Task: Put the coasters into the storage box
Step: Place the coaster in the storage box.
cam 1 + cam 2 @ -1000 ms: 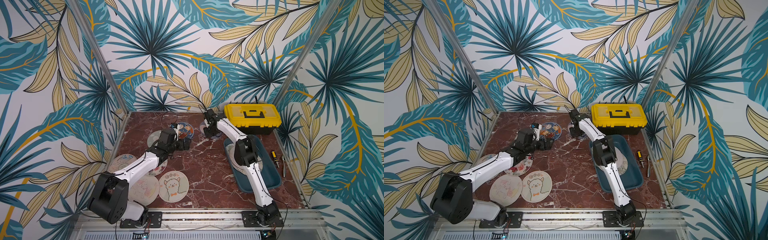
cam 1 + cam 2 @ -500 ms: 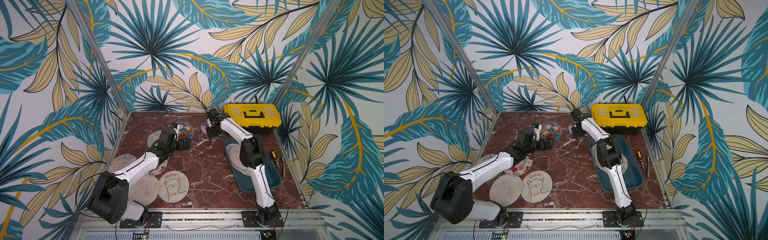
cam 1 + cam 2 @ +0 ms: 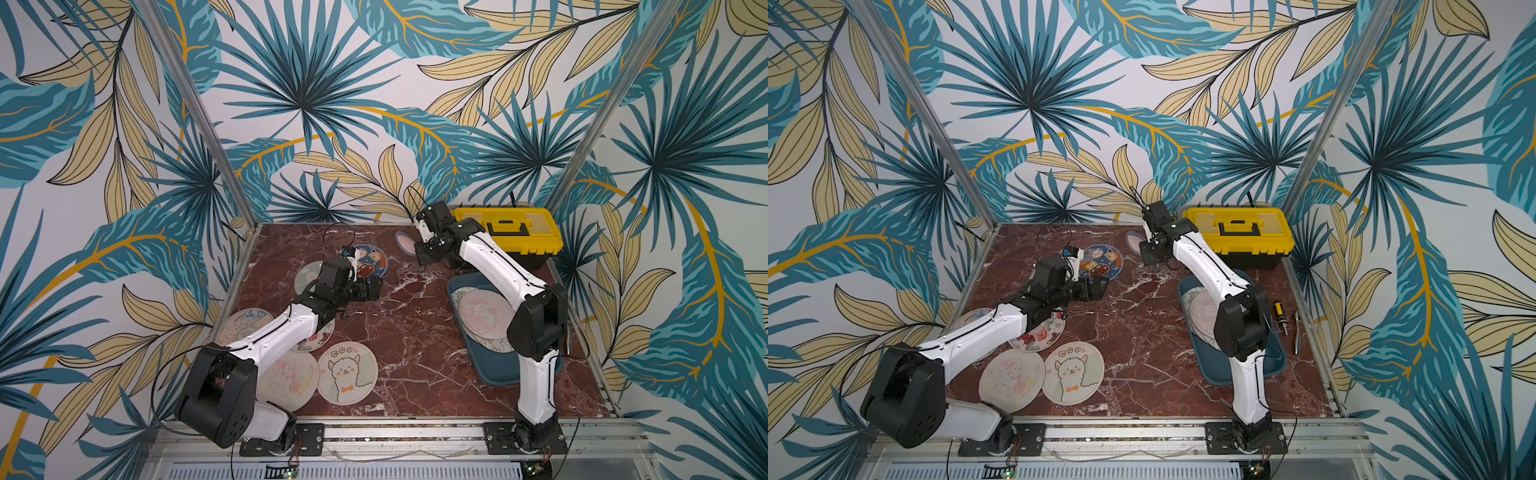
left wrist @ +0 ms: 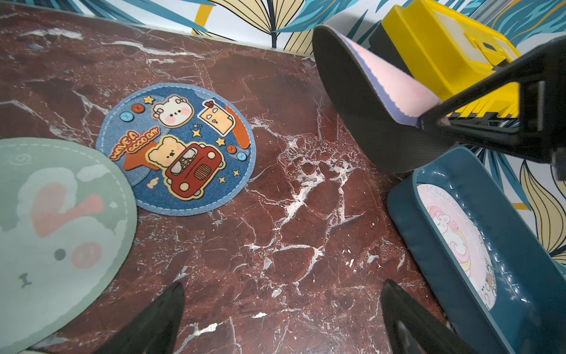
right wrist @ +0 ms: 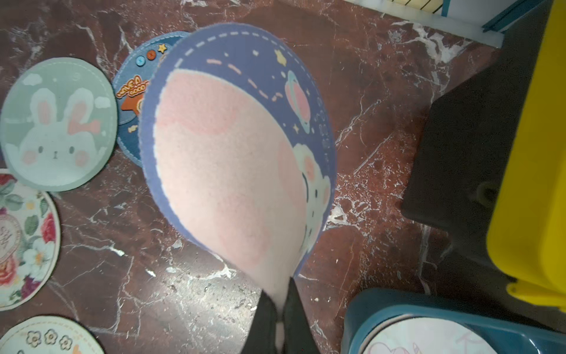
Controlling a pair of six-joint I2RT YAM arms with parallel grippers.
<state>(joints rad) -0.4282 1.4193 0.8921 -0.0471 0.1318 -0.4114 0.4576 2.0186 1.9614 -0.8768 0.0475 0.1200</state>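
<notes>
Clamped fully shut with the right gripper [image 5: 281, 303] on one edge of a round fabric coaster with a purple rim and pink middle [image 5: 232, 159], and holding it tilted, clear of the red-brown marble tabletop [image 3: 415, 332], just beside the black plastic toolbox with a yellow lid [image 3: 507, 228] and near the far end of the dark teal shallow plastic storage box [image 3: 492, 372]. Already in that box: a pink round unicorn coaster [image 3: 484, 316] on top of at least one more. Spread wide and empty at the left gripper [image 4: 283, 283], over bare marble near a blue denim-look round coaster with bears and a red car [image 4: 177, 150], flat on the table and touching a mint-green round rabbit coaster [image 4: 58, 233]. Lying flat toward the front left: a cream round alpaca coaster [image 3: 347, 372], a pale pony one [image 3: 286, 378] and a floral one [image 5: 21, 245].
</notes>
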